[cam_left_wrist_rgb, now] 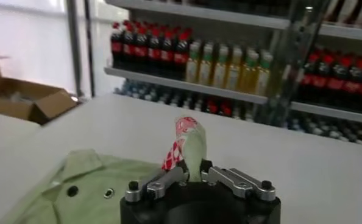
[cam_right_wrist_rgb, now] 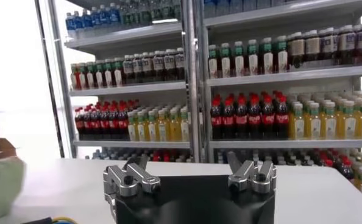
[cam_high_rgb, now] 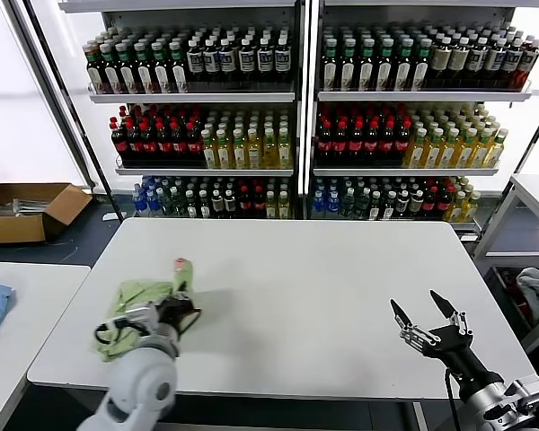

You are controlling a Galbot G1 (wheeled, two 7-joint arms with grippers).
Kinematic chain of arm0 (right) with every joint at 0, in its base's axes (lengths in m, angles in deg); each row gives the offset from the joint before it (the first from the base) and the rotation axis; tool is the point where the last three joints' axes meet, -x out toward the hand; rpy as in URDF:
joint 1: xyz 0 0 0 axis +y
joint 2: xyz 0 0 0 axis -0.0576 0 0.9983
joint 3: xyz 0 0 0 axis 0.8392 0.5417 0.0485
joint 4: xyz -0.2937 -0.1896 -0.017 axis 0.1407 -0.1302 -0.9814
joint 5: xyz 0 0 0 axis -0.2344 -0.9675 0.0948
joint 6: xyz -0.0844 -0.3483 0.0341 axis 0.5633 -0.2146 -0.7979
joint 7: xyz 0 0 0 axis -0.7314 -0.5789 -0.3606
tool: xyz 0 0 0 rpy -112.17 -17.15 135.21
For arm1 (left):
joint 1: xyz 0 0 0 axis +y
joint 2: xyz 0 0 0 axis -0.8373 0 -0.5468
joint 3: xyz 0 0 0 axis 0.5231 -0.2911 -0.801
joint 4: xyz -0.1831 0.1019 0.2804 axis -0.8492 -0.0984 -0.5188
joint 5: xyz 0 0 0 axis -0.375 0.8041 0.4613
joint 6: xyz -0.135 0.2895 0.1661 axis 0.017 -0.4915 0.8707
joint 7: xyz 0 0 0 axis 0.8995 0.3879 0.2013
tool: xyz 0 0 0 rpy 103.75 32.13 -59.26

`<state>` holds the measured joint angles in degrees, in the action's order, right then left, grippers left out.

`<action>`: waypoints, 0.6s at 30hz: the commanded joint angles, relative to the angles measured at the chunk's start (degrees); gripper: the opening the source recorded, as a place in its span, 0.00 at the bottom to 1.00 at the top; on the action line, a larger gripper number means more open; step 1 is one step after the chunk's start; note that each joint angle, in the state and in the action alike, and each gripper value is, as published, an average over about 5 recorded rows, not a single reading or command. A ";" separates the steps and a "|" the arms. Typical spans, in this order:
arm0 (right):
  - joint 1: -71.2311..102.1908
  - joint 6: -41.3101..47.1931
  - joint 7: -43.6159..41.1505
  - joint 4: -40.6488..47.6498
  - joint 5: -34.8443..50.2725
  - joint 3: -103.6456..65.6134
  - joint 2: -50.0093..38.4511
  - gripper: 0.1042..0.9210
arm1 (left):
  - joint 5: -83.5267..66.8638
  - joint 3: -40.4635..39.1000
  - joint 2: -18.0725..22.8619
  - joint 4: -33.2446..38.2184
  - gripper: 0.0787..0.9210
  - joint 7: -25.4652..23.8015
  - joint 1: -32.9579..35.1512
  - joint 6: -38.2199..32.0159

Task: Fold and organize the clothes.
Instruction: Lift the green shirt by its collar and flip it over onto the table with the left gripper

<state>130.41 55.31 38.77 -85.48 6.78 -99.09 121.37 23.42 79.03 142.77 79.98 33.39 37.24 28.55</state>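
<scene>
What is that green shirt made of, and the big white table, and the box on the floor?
Green shirt: soft woven cloth, probably cotton; it crumples and folds, matte.
White table: hard and smooth, likely laminate or painted board; flat with a slight sheen.
Box: brown cardboard, matte, with bent-open flaps.

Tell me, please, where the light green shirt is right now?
In the head view, the light green shirt lies crumpled near the white table's front-left corner, with a fold pinched in the left hand.
</scene>
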 commanded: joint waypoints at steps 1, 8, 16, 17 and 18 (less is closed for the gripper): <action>1.64 1.48 2.26 -3.62 -2.41 0.73 0.08 0.88 | 3.06 -16.98 13.98 -5.58 0.08 3.22 -7.19 0.38; -0.78 4.91 6.95 -2.05 -1.68 5.78 -3.26 0.88 | -1.89 -18.43 13.29 -3.63 0.08 -1.98 -6.57 -1.89; -11.10 10.40 12.92 3.79 6.27 13.52 -8.79 0.88 | -21.72 -12.82 10.17 -1.31 0.19 -17.98 -3.16 -9.12; -12.50 10.92 13.19 4.64 6.50 14.84 -9.17 0.88 | -23.73 -11.25 9.80 -1.26 0.23 -20.33 -3.13 -10.26; -14.07 11.40 13.45 5.59 6.61 16.72 -9.45 0.88 | -24.91 -9.80 9.32 -1.18 0.26 -22.72 -3.15 -11.40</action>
<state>127.00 61.00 46.13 -85.43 7.82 -92.56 116.91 17.69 65.05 152.33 77.78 27.50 33.33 24.89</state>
